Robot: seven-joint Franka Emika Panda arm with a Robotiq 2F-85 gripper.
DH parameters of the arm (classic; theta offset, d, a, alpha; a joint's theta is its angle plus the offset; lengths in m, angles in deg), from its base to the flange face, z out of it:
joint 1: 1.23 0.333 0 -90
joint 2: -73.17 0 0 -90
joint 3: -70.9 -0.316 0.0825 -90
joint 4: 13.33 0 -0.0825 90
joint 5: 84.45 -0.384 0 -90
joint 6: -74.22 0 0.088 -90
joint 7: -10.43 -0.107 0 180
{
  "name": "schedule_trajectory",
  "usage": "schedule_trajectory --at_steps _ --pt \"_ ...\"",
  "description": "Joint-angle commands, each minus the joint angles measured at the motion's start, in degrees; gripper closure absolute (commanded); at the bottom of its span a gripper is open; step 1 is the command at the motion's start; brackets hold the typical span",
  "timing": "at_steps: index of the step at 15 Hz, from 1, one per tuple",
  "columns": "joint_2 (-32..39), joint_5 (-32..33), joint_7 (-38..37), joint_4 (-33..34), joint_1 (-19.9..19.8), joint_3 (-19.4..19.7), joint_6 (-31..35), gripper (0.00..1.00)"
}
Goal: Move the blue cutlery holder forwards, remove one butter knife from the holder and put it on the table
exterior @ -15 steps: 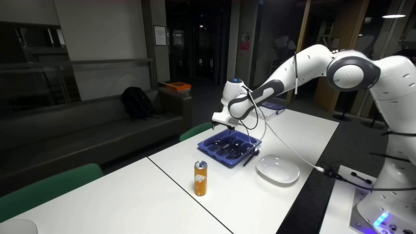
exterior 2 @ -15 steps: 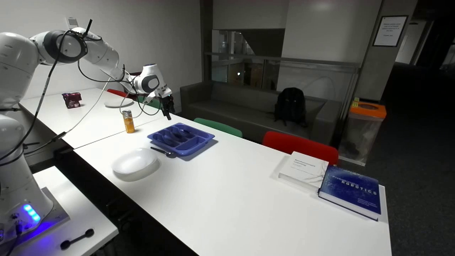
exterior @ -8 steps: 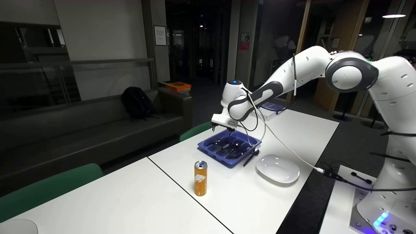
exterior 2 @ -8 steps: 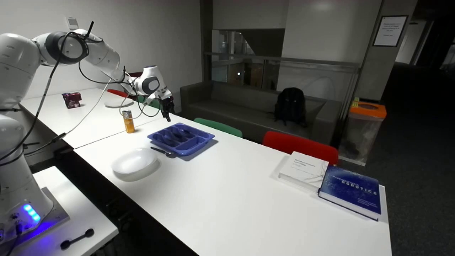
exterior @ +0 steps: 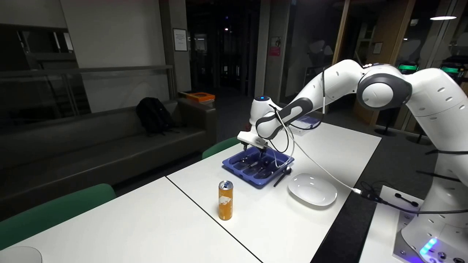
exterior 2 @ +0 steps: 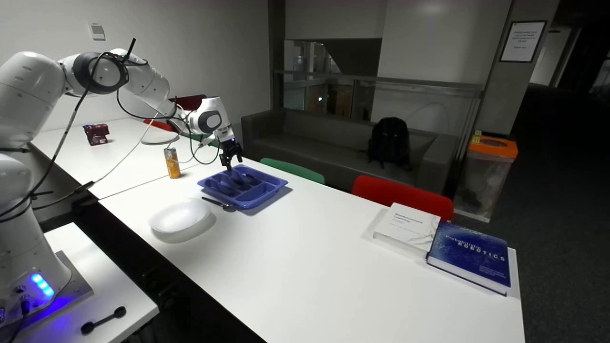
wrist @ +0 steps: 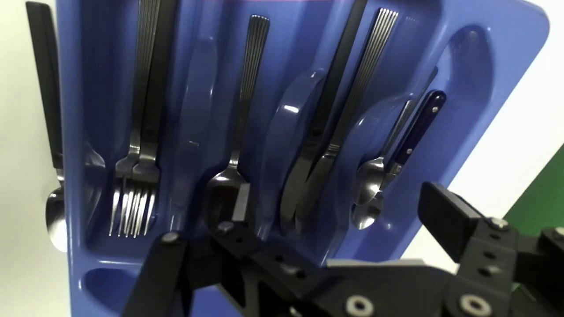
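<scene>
The blue cutlery holder (exterior: 260, 181) lies flat on the white table (exterior: 146, 223); it also shows in an exterior view (exterior 2: 258, 191). In the wrist view the holder (wrist: 513, 31) has forks, a spoon, knives and small cutlery in separate compartments. Two knives lie side by side in one compartment: a black-handled knife (wrist: 331, 88) and a grooved metal-handled knife (wrist: 363, 79). My gripper (wrist: 337, 200) is open and empty, fingers wide apart. One finger is over the large spoon, the other over the holder's outer edge. In both exterior views the gripper (exterior: 253, 152) (exterior 2: 234, 164) is low over the holder's far part.
A black-handled spoon (exterior: 283, 176) lies on the table beside the holder. A white plate (exterior: 312, 190) is nearer the robot base. An orange can (exterior: 225, 204) stands by the table seam. Books (exterior 2: 469, 255) lie at one table end. A white cable hangs from the arm.
The arm has come down, and my gripper is lower and closer to the holder. The holder, the spoon beside it, the plate and the can have not moved.
</scene>
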Motion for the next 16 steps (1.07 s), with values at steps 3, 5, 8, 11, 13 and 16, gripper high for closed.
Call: schedule_trajectory --at_steps 3,5,8,11,13,16 --pt "5.5 -0.3 -2.2 9.4 -2.3 -1.9 -6.8 0.00" --pt "7.6 -1.0 -1.8 12.5 -3.1 -3.1 -8.6 0.00" --pt "10.3 -1.7 -2.1 15.8 -3.6 -4.2 -10.6 0.00" --pt "11.7 -2.2 -2.5 16.4 -3.8 -4.6 -9.9 0.00" --pt "12.1 -2.4 -3.1 16.3 -3.9 -4.5 -9.5 0.00" --pt "12.2 -2.5 -3.9 15.9 -4.1 -4.3 -9.1 0.00"
